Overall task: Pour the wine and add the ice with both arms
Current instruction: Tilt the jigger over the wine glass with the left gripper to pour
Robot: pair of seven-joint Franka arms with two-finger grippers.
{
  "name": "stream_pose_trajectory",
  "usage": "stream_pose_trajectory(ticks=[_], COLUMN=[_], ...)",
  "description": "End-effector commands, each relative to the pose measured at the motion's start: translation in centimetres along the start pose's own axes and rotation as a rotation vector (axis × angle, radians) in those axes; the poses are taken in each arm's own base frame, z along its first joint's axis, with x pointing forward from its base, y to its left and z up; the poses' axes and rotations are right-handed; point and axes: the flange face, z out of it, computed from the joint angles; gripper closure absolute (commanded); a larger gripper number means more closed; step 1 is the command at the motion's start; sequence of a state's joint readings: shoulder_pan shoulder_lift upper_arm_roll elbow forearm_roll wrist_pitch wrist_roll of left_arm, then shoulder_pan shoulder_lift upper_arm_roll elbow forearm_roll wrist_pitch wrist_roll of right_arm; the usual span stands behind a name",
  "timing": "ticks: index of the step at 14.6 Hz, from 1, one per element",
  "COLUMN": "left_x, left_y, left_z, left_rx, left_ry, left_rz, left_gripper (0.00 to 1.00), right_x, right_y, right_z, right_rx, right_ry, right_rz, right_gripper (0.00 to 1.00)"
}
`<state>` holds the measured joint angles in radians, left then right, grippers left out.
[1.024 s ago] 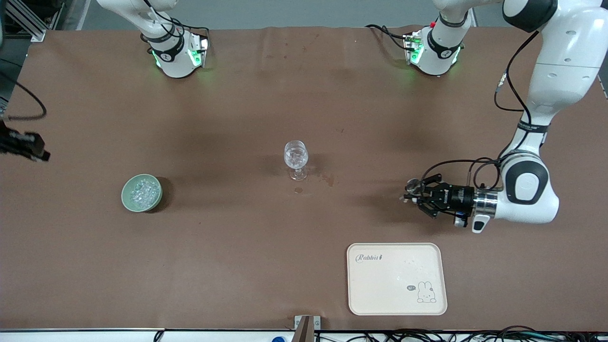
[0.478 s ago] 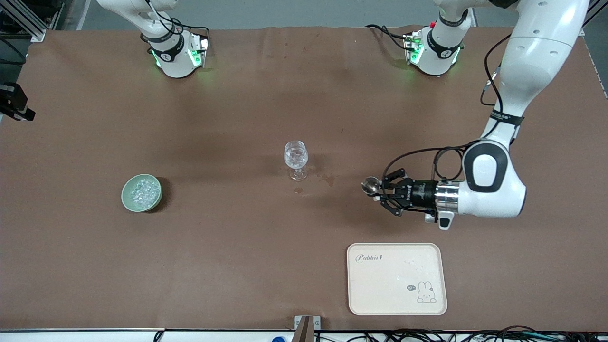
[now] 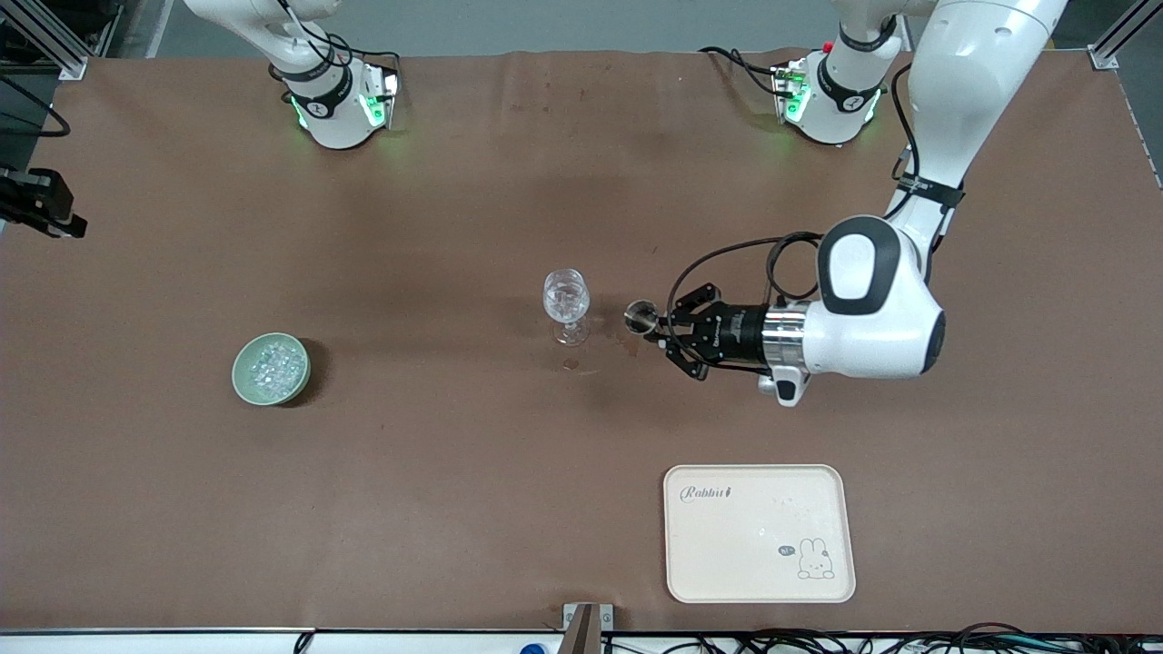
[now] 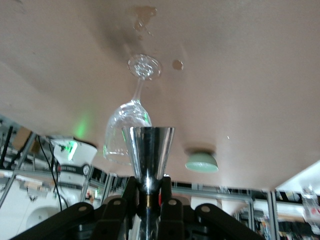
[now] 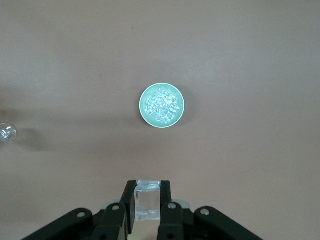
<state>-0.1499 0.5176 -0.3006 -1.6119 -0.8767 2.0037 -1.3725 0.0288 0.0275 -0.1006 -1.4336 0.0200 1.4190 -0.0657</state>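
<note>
A stemmed clear glass (image 3: 566,304) stands mid-table. Beside it, toward the left arm's end, my left gripper (image 3: 661,329) lies level, shut on the stem of a metal cone-shaped measuring cup (image 3: 641,315). In the left wrist view the cup (image 4: 148,150) is clamped between the fingers (image 4: 131,192), with the glass (image 4: 127,127) just ahead of it. No wine shows, and the cup's inside is hidden. The ice (image 3: 271,365) fills a pale green bowl (image 3: 245,381) toward the right arm's end. My right gripper (image 5: 148,187) hangs high over the bowl (image 5: 144,114), shut on a clear cube (image 5: 148,202).
A cream tray (image 3: 759,581) with a rabbit print lies near the front edge, toward the left arm's end. Small wet spots (image 3: 627,342) mark the brown mat beside the glass's foot. A black part of the right arm's hand (image 3: 41,207) shows at the view's edge.
The left arm has swung inward from its end of the table, carrying the metal cup up close to the glass. The right hand shifted slightly at the view's edge.
</note>
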Motion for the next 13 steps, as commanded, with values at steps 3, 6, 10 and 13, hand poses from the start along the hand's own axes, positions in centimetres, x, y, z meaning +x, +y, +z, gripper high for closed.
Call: stream_pose_trajectory(ticks=[3, 6, 10, 13], left_x=[-3.3, -4.3, -6.1, -6.7], left_y=[-2.0, -2.7, -3.5, -4.2], left_z=[3.3, 4.8, 7.5, 9.3], left_rx=[0.018, 0.036, 0.026, 0.035], left_ry=[0.181, 0.232, 0.304, 0.38], left_rz=[-0.004, -0.003, -0.009, -0.016], left_gripper=[1.0, 1.0, 1.0, 1.0], right_x=[-0.2, -0.2, -0.1, -0.1], right_y=[-0.3, -0.4, -0.3, -0.3], right_z=[0.3, 0.3, 0.4, 0.4], right_rx=[0.003, 0.002, 0.002, 0.002], right_ry=[-0.016, -0.015, -0.015, -0.015], right_rz=[-0.003, -0.006, -0.005, -0.005], right_gripper=[0.97, 0.97, 0.97, 0.96])
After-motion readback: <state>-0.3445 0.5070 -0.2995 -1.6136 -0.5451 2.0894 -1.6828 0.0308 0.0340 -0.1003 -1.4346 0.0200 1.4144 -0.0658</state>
